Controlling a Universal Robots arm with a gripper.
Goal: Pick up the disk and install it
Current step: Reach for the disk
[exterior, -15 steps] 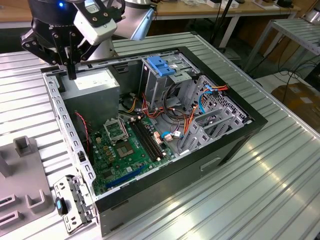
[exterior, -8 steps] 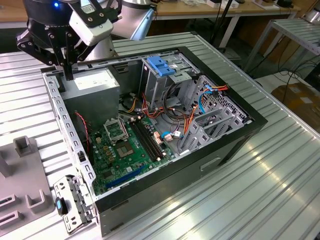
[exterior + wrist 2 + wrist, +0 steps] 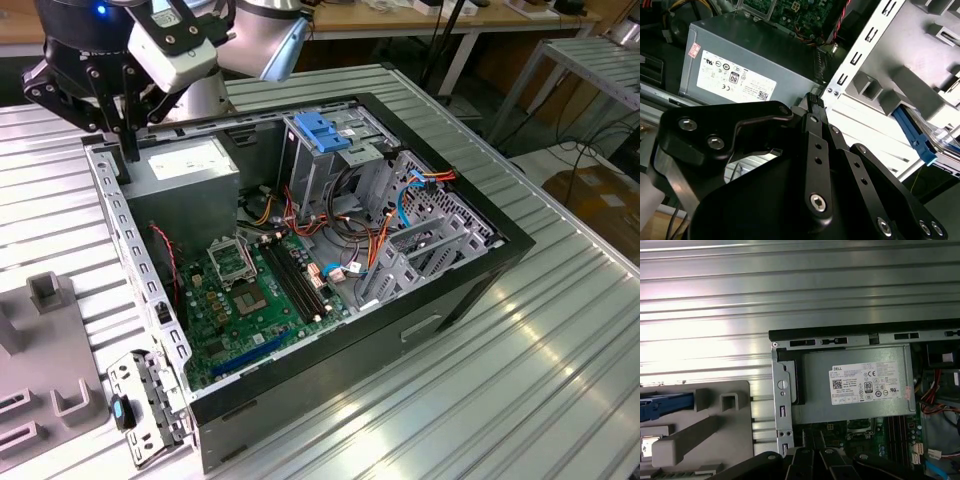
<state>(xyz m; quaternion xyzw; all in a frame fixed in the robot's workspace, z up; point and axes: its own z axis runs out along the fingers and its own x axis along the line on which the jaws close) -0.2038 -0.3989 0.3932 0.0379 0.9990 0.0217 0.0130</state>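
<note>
Disk [image 3: 667, 406] in grey fixture [image 3: 705, 436], apart from closed, empty jaws at computer case [image 3: 127, 235] edge.

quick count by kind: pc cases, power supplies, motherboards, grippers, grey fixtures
case: 1
power supply: 1
motherboard: 1
gripper: 1
fixture: 1
total: 5

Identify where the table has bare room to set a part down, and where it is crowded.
Bare: the ribbed table at the exterior view's right of the computer case. Crowded: cables between drive cage and motherboard inside it; the grey fixture at that view's left.
</note>
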